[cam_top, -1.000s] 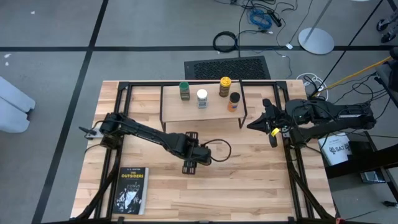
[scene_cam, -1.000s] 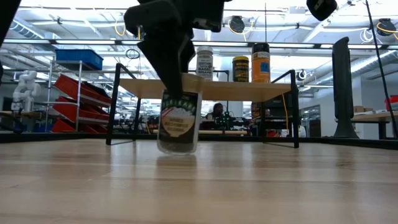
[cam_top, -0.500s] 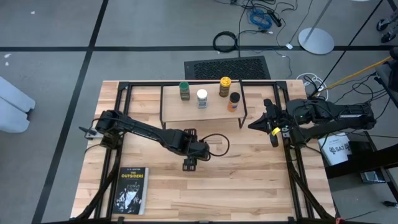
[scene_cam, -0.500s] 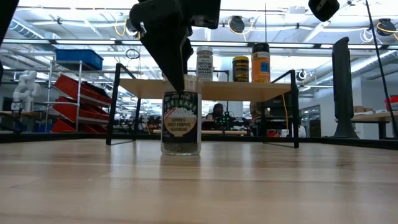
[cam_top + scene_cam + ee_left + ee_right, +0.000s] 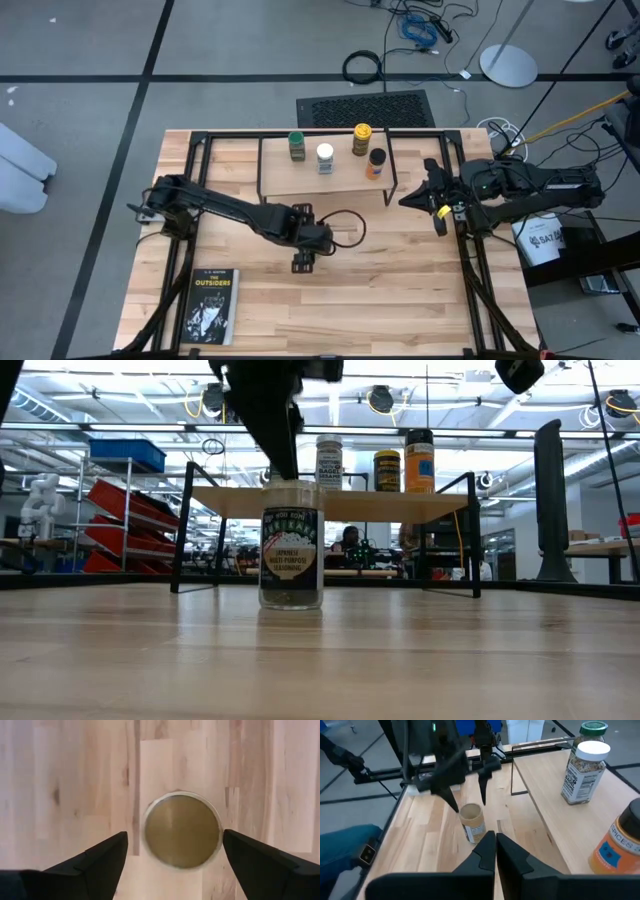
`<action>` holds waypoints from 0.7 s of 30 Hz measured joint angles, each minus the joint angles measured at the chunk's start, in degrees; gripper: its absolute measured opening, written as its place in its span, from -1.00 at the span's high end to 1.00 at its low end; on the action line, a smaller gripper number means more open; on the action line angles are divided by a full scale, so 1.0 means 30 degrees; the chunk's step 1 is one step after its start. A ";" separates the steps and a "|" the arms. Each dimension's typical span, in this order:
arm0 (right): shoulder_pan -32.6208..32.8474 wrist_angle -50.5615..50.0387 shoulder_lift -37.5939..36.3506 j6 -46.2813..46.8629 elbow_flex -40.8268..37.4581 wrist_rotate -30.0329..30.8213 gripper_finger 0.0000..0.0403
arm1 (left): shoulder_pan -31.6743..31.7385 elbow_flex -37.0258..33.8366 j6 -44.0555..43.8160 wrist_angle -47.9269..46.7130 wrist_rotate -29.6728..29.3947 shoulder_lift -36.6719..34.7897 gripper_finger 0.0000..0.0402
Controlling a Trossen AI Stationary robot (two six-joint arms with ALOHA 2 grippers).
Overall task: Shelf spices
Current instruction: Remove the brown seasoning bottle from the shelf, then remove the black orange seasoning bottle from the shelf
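A spice jar with a tan lid [image 5: 182, 830] stands upright on its base on the table [image 5: 291, 545], in front of the shelf. My left gripper [image 5: 175, 834] hangs open just above it, pointing down, one finger on either side of the lid and clear of it. The shelf [image 5: 300, 182], a light plank on black wire legs, carries the green-lidded [image 5: 297, 146], white-lidded [image 5: 325, 158], yellow-lidded [image 5: 361, 139] and black-lidded orange [image 5: 376, 163] jars. My right gripper [image 5: 403, 202] waits shut off the shelf's right end, raised above the table.
A book [image 5: 211, 308] lies flat at the near left corner. Black rails [image 5: 196, 160] frame the table's left, right and far sides. The shelf plank has bare room at its near left part; bare table wood lies in front of the jar.
The tan-lidded jar, tilted in my left gripper a second ago, now stands upright on the table. My left gripper has let go of it and risen until its fingertips are about level with the lid.
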 joint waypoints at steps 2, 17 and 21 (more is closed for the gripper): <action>0.0000 0.0059 0.0220 -0.0806 0.0000 0.0150 0.93 | -0.0113 0.0000 -0.0026 -0.0095 -0.0381 -0.0627 -0.68; -0.2068 0.0989 0.2423 -0.6257 0.3355 0.3658 -0.36 | -0.0250 0.0007 0.1084 0.2123 -0.4122 -0.4744 -0.68; -0.4280 -0.0955 0.4173 -0.6282 0.5663 0.1588 -0.64 | -0.0250 0.0007 0.1184 0.2658 -0.5292 -0.5033 -0.68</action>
